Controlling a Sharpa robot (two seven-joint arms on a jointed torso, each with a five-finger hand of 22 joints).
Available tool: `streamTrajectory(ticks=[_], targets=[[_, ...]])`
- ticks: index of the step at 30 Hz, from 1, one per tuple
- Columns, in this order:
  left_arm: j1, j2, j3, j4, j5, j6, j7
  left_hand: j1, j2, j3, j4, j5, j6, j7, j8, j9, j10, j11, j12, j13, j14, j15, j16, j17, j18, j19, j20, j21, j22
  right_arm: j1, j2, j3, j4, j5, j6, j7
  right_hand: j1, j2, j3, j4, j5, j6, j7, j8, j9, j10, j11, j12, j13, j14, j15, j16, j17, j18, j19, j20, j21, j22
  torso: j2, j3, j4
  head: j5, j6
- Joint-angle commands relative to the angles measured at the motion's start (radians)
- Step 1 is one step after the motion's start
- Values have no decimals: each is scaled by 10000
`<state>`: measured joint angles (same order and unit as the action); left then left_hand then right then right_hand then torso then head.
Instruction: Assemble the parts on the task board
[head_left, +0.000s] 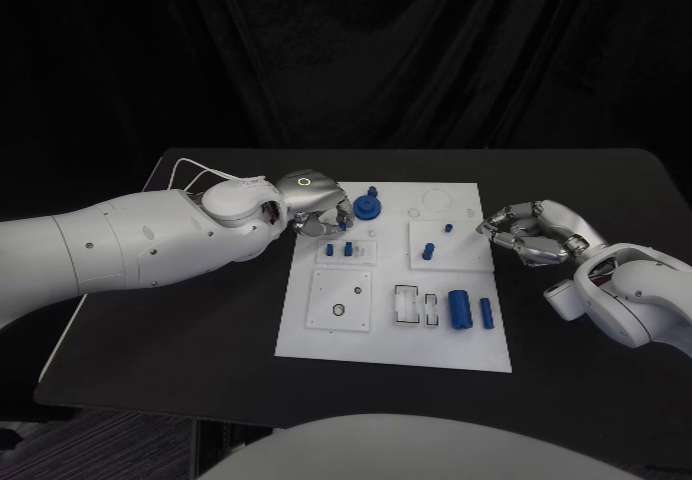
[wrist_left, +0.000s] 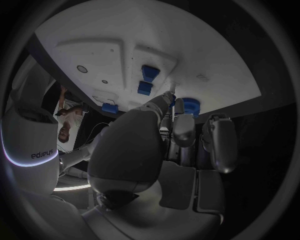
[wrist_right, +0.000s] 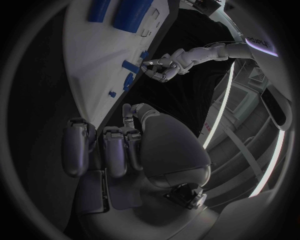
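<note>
The white task board (head_left: 392, 345) is lying in the middle of the black worktop (head_left: 188, 340). The left hand (head_left: 310, 205) is sitting at the board's far left corner, fingers reaching toward a round blue part (head_left: 368, 207) standing there; whether they are gripping it I cannot tell. The right hand (head_left: 534, 232) is hovering just off the board's right edge, fingers curled in, holding nothing. Two blue cylinders (head_left: 470, 310) are lying near the board's front right corner.

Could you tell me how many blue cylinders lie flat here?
2, side by side at the white board's near right: a thick blue cylinder, a thin blue cylinder; others may be hidden.
</note>
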<state>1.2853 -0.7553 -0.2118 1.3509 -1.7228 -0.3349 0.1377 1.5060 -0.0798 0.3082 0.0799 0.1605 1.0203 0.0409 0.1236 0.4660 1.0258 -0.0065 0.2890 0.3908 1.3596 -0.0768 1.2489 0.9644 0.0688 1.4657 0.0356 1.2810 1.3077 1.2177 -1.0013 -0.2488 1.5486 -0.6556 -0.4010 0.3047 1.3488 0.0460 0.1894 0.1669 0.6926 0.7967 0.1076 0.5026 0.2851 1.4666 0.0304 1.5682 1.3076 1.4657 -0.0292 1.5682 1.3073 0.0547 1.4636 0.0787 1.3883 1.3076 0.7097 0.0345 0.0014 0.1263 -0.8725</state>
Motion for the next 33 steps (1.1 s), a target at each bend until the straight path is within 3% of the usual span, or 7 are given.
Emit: streamTrajectory(ticks=[1, 9, 18, 33], targets=[[-29, 57, 6, -31, -44, 114, 6, -88, -48, 23, 34, -48, 12, 12, -49, 2, 55, -10, -39, 10, -78, 15, -64, -17, -52, -96, -4, -49, 1786, -19, -8, 8, 21, -10, 73, -90, -81, 15, 77, 7, 64, -64, 25, 32, -10, 1042, 28, 26, 2632, 1051, -14, 26, 2635, -43, 13, -4, -42, 1966, -10, 3, -10, 23, -1], [-69, 129, 6, -94, -44, 169, -81, -78, -77, 36, 15, -55, -75, 5, -120, -18, 72, 0, -99, -12, -107, 22, -105, -85, -46, -112, 4, -84, 1778, -19, -29, 8, 27, -10, 61, -84, -81, 15, 77, 7, 64, -64, 25, 32, -10, 1042, 28, 26, 2632, 1051, -14, 26, 2635, -43, 13, -4, -42, 1966, -22, 2, -17, 18, -1], [-93, 178, 6, -146, -45, 223, -287, -75, -87, 42, 8, -53, -102, 8, -143, -24, 82, 7, -117, -19, -111, 23, -111, -95, -55, -97, 5, -44, 1791, -19, -66, 8, 55, -10, 38, -86, -75, 13, 87, -5, 63, -69, 26, 34, -11, 1042, 28, 26, 2632, 1051, -14, 26, 2635, -42, 11, -4, -45, 1965, -18, -6, -3, -81, -1], [-144, 283, 6, -268, -45, 382, -342, -80, -108, 50, 1, -62, -109, 25, -167, -28, 65, 30, -175, -39, -185, 29, -219, -284, -45, -119, 9, -96, 1777, -19, -67, 8, 65, -10, 39, -78, -73, 7, 91, -13, 61, -73, 27, 36, -12, 1042, 29, 26, 2632, 1051, -14, 26, 2635, -44, 13, -4, -40, 1967, -21, 2, 0, -76, -1]])
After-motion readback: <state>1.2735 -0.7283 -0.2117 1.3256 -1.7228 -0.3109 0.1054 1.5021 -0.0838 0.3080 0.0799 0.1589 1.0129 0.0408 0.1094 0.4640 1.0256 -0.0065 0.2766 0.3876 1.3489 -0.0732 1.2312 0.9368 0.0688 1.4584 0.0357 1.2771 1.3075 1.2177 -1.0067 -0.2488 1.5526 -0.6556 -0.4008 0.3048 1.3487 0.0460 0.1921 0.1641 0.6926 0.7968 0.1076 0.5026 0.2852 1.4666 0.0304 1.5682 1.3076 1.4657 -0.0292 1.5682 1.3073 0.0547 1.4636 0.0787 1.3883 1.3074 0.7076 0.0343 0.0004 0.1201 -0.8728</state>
